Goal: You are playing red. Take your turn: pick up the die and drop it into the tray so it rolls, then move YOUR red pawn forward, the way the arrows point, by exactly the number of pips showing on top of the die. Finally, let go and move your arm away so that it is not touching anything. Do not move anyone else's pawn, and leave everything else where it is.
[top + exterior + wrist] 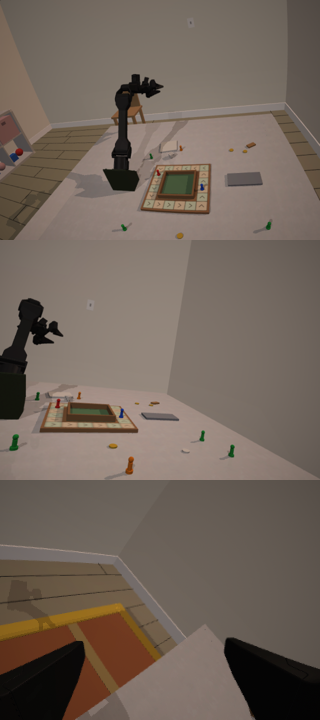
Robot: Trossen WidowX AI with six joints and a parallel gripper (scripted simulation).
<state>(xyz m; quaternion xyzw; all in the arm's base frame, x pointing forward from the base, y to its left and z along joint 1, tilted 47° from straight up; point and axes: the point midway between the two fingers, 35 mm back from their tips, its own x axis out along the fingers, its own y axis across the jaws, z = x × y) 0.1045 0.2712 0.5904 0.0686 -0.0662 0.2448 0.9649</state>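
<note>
On table, near its middle: board, a square wooden frame with a track of arrow squares around a raised tray lined in green.

- Red pawn: upright on the board's far-left corner area, on the track just beside the tray's corner.
- Blue pawn: upright on the right-hand track, beside the tray wall.
- Die: white, on the table beyond the board's far edge, off the board, just in front of a pale card. Top face too small to read.
- Orange pawn: beside the card, right of the die. A second orange pawn stands near the table's front in the exterior view.
- Green pawns: one left of the die; three more near the front edge.
- Grey slab: flat, right of the board, apart from it.
- Small items: gold discs, a brown block, a white disc.
- Arm: black, base left of the board, rising upright. Gripper: raised high, well above all pieces, pointing to the right. Fingers spread nearly to full width, nothing between them; wrist view shows only the table's far corner, floor and wall in the gap.
</note>
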